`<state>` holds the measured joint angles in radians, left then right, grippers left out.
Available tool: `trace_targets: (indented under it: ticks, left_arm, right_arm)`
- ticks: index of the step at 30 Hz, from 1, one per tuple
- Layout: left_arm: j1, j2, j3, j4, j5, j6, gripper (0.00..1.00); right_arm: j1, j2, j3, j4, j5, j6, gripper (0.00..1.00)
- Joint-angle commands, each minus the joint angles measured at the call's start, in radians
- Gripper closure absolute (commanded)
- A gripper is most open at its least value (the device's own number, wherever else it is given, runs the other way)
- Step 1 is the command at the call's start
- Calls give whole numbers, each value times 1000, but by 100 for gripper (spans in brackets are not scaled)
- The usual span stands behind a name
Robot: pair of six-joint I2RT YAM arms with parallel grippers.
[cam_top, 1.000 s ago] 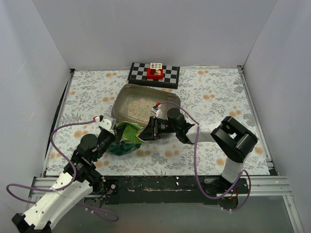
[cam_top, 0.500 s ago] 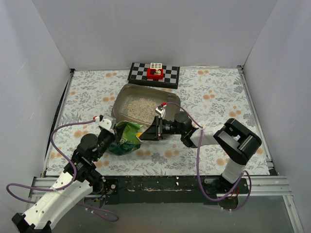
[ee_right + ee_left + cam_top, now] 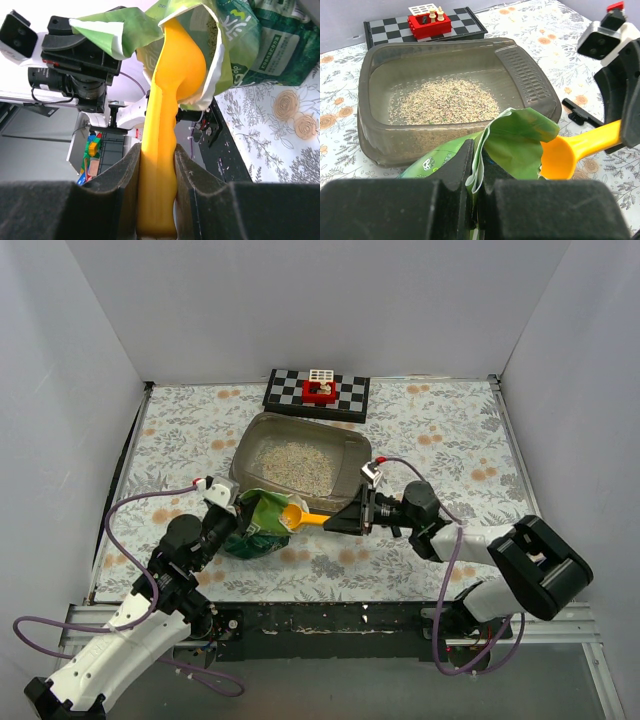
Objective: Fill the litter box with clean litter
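Scoop (image 3: 299,517) (right claw (image 3: 337,521)) newly partly outside bag (image 3: 255,531)

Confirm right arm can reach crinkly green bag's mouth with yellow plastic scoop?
Likely yes. The right gripper grips the yellow plastic scoop, whose bowl sits at the mouth of the crinkly green bag; the left gripper pinches it open, nothing between.

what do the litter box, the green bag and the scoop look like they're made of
Litter box: likely moulded plastic, grey-brown, slightly translucent, rounded corners and a ribbed step.
Green bag: thin glossy film, probably plastic; it creases and folds sharply.
Scoop: smooth yellow-orange plastic, one piece, soft sheen.
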<state>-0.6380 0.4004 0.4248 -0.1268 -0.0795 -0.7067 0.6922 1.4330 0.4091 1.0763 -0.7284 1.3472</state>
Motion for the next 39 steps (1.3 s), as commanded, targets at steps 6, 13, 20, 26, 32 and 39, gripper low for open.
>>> trace_targets:
  ticks: [6, 13, 20, 26, 32, 39]
  left_arm:
    - [-3, 5, -1, 16, 11, -2, 100]
    - [-3, 11, 0, 15, 4, -4, 100]
    - [-2, 9, 0, 15, -2, -4, 100]
    - [-3, 11, -1, 16, -2, -2, 100]
    - [-3, 3, -4, 15, -3, -2, 100]
    - [-3, 0, -3, 15, -26, -4, 100]
  right_arm:
    - [-97, -200, -130, 34, -68, -11, 99]
    - [-155, -351, -184, -148, -80, -75, 99]
    - [-183, -476, -230, -334, -81, -151, 99]
    - [-194, -513, -274, -331, -72, -134, 99]
    - [-200, -563, -234, -364, -39, -95, 99]
    - [-217, -632, -118, -570, -14, -137, 99]
